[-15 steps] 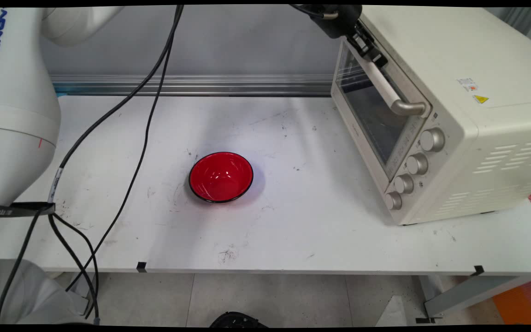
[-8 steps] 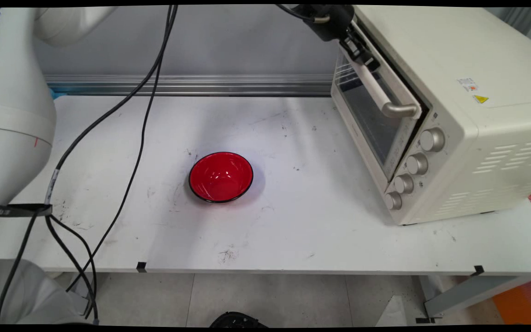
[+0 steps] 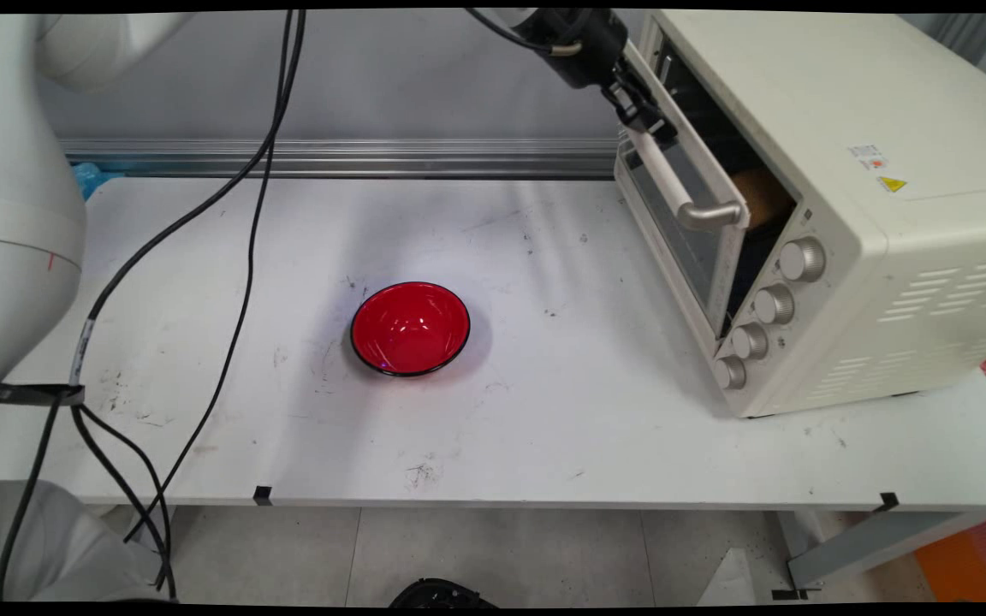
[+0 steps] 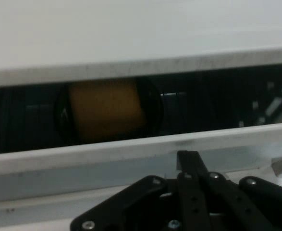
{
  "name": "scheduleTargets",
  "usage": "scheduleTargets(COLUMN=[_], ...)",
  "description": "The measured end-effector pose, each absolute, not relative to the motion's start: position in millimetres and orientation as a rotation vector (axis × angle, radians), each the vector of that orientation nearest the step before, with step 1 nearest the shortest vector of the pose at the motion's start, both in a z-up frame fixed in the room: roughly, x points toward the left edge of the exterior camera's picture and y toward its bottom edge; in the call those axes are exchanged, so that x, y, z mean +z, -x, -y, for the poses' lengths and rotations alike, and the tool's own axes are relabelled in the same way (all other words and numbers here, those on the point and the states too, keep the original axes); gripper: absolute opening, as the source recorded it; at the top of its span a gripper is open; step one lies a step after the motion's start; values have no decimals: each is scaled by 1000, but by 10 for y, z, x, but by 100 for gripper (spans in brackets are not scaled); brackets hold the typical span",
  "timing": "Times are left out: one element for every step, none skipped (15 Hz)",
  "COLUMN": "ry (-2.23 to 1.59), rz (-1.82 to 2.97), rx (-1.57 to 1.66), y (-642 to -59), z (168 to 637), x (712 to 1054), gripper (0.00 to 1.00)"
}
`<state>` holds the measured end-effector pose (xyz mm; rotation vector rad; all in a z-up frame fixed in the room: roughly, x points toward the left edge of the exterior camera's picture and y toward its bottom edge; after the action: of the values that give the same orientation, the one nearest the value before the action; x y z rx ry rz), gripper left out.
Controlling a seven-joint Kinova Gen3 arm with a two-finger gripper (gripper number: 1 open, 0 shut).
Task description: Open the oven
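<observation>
The gripper [image 3: 649,120] is clamped on the far end of the oven's handle [image 3: 673,180]. The door [image 3: 698,205] stands partly ajar on the oven [image 3: 852,197], and a tan loaf [image 4: 104,110] shows inside. A red bowl [image 3: 410,328] sits mid-table [image 3: 544,411], well apart.

From the main view we look down from above the table's [image 3: 544,411] near side, across it toward the back wall. From the hand view we sit right at the oven door's [image 4: 131,154] top edge, peering into the gap. Both views share the oven [image 3: 844,171] opening.
</observation>
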<state>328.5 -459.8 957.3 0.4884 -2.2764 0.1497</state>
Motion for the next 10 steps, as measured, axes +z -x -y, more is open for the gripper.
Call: scheduleTargets(ry=[-492,-500,-506,-511,-515,-522,-528,-534,-540,-544], rz=[2278,2280,2282,2284,2285,2286,2287,2286,2285,2285], rx=[147,143,140,136,133,130,127,124,123,122], y=[-3304,-3341,-3366,-3389,-3404,-3431,-3450,-3474,-3496,-3509], z=[4582,4557,4539,4519,4507,4483,4465,4443,4423,4411], x=[9555,9526,9505,9481,9464,9434,9407,9376,9346,9327], gripper=[0,0,0,0,0,0,0,0,0,0])
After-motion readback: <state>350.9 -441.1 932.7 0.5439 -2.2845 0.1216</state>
